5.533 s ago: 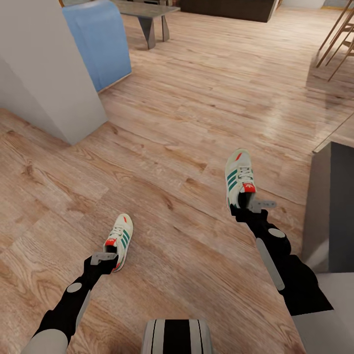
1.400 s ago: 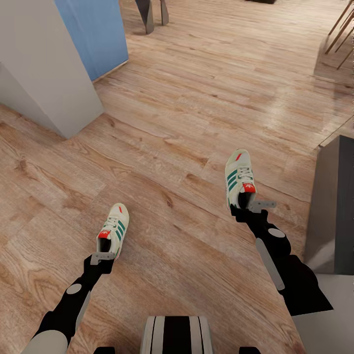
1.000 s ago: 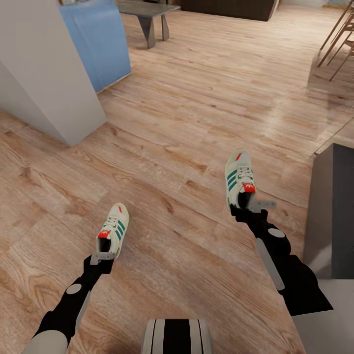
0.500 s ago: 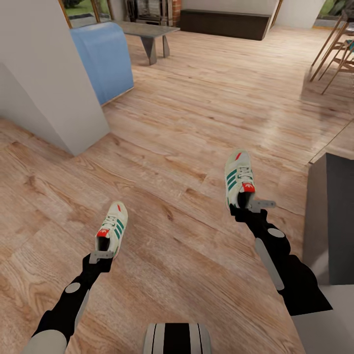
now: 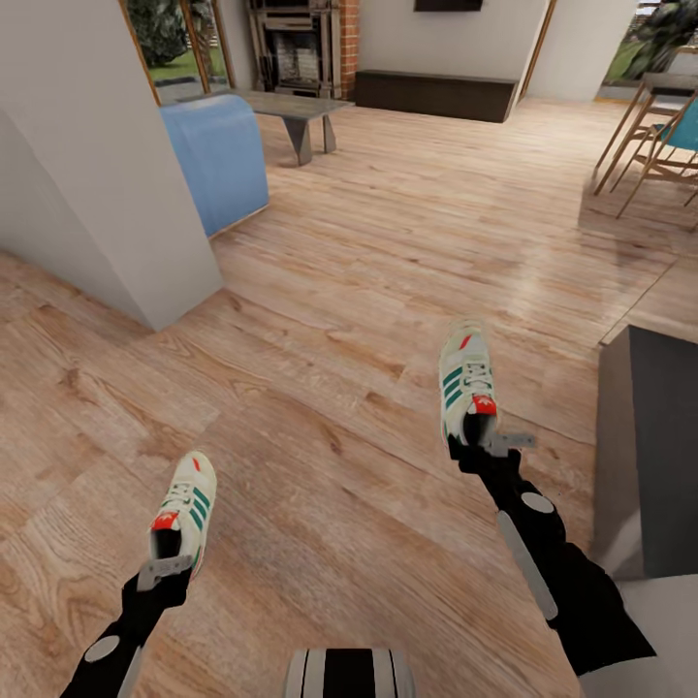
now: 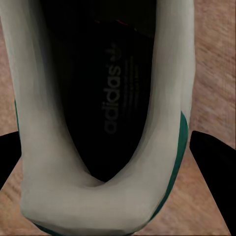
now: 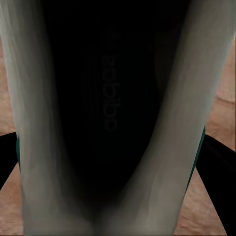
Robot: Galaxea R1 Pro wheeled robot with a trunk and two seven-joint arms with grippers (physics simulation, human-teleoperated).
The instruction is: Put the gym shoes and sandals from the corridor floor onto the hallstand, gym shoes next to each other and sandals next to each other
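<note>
While the left tool point(image 5: 165, 572) stays clenched on the heel of one gym shoe point(image 5: 183, 506) low over the corridor floor point(image 5: 320, 388), the right tool point(image 5: 490, 444) grips the heel of the other gym shoe point(image 5: 463, 380), held farther forward beside a dark grey cabinet point(image 5: 648, 456).

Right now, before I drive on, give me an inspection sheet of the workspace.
Surface: wood plank floor, bare ahead.
Job's things: left gym shoe held at its heel; right gym shoe held at its heel; sandals nothing seen; grey cabinet at the right edge, possibly the rack.
Clutter: nothing seen.
Grippers: left end effector shut on its shoe; right end effector shut on its shoe.
Cables: nothing seen.
Surroundings: white wall corner, blue sofa, grey bench, chairs, fireplace.
</note>
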